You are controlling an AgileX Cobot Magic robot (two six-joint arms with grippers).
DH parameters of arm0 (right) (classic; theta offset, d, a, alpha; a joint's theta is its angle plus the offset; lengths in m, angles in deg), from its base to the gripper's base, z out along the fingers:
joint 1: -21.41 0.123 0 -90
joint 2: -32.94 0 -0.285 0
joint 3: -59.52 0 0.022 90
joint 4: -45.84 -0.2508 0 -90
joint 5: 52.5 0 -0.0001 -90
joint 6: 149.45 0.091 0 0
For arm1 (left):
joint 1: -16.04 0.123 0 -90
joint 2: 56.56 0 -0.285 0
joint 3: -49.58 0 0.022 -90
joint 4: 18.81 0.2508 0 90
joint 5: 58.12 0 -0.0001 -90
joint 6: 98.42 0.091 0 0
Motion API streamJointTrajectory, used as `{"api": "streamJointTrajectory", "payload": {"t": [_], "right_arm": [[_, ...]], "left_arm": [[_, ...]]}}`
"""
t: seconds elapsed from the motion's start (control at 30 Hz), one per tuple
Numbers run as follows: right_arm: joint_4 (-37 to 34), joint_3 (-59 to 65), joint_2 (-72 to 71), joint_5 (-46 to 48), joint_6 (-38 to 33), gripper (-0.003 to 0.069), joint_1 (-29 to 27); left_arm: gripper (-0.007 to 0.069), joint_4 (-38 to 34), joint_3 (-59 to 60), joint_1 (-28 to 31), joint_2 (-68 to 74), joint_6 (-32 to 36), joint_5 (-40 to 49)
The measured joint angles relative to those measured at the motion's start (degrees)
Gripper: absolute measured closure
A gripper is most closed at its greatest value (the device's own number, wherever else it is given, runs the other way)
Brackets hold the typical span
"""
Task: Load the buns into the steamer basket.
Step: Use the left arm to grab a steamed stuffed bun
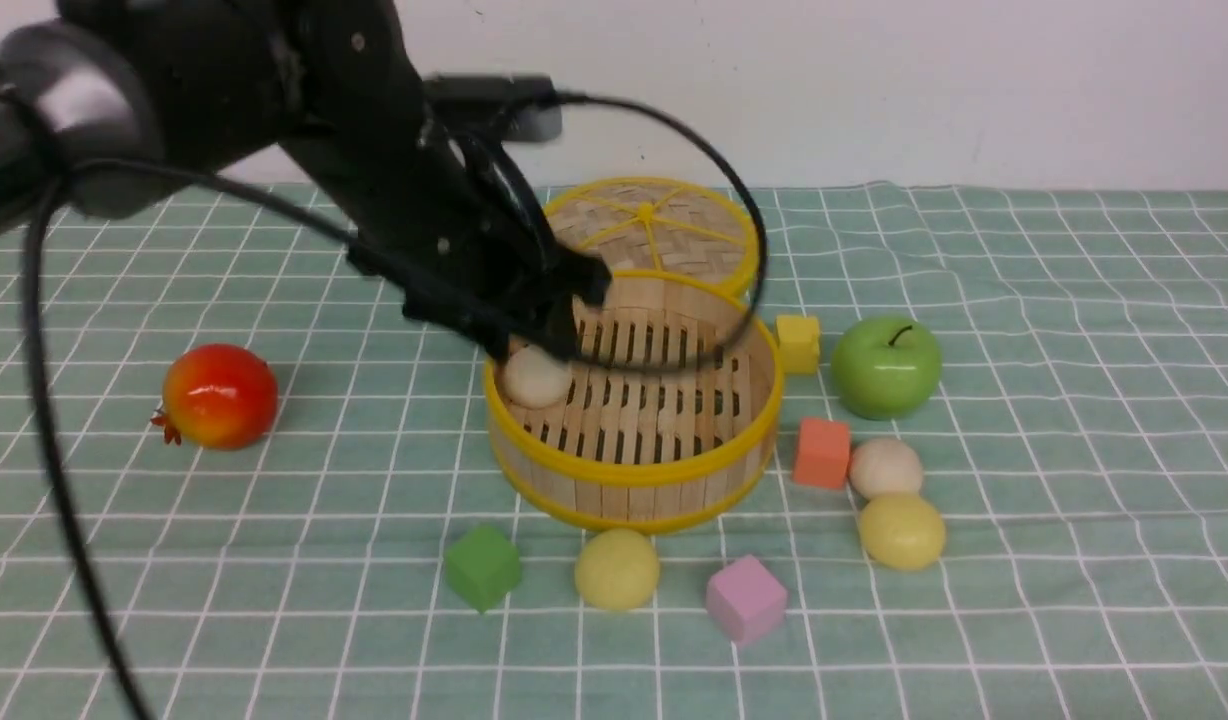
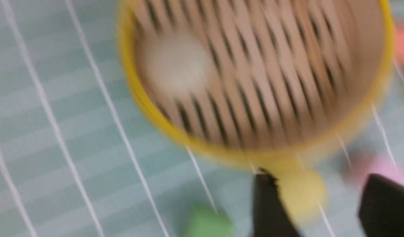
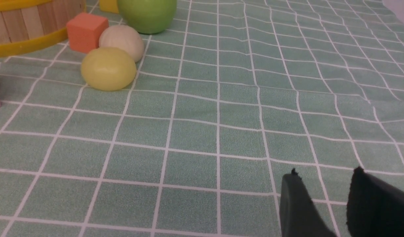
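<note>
Front: L arm stretched over steamer basket point(image 1: 634, 470). L hand point(image 1: 566, 318) sits at its rear-left rim, fingers apart, empty. Cream bun #1 point(image 1: 536, 377) lies on the slats just below, against the left wall. Other 3 buns are out on the worktop point(image 1: 1074, 420). Cream bun #2 point(image 1: 885, 467) is just beside the orange cube point(image 1: 822, 452), with yellow bun #1 point(image 1: 901, 531) touching it in front. Yellow bun #2 point(image 1: 616, 569) is near the basket's front wall, between green cube point(image 1: 483, 566) and pink cube point(image 1: 745, 598). Green apple point(image 1: 886, 366) + yellow cube point(image 1: 798, 342) are right of the basket. Lid point(image 1: 654, 225) is behind it, partly hidden by basket wall & arm. Red fruit point(image 1: 220, 396) is well left. Black cable point(image 1: 744, 190) loops across lid and basket rear. L wrist: heavy blur. Basket and bun #1 are readable, and the fingertips stand wide with yellow bun #2 seen past them. Green/pink cubes are just smears. R wrist: R hand point(image 3: 325, 171) is low over bare cloth, fingers parted, empty, well apart from yellow bun #1, cream bun #2 and orange cube. Apple, yellow cube, basket and pink cube are cut off at the frame edges.
</note>
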Motion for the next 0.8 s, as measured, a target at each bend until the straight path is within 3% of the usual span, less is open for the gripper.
{"api": "streamJointTrajectory", "payload": {"t": [0.13,0.23,0.4,0.43,0.6,0.8], "right_arm": [[0.0,0.0,0.0,0.0,0.0,0.0419,0.0],[0.0,0.0,0.0,0.0,0.0,0.0419,0.0],[0.0,0.0,0.0,0.0,0.0,0.0419,0.0],[0.0,0.0,0.0,0.0,0.0,0.0419,0.0],[-0.1,0.0,0.0,0.0,0.0,0.0419,0.0],[-0.1,0.0,0.0,0.0,0.0,0.0419,0.0]], "left_arm": [[0.0499,1.1,9.3,-8.4,-0.5,1.5,0.9],[0.0529,3.3,10.7,-12.6,0.9,1.4,-0.4],[0.0470,7.8,10.3,-12.7,2.8,-3.2,-5.9],[0.0420,8.8,10.1,-11.6,3.6,-5.7,-8.2],[0.0318,9.6,10.1,-9.0,5.7,-8.9,-11.8],[0.0293,9.1,10.0,-8.9,7.2,-9.4,-15.3]]}}
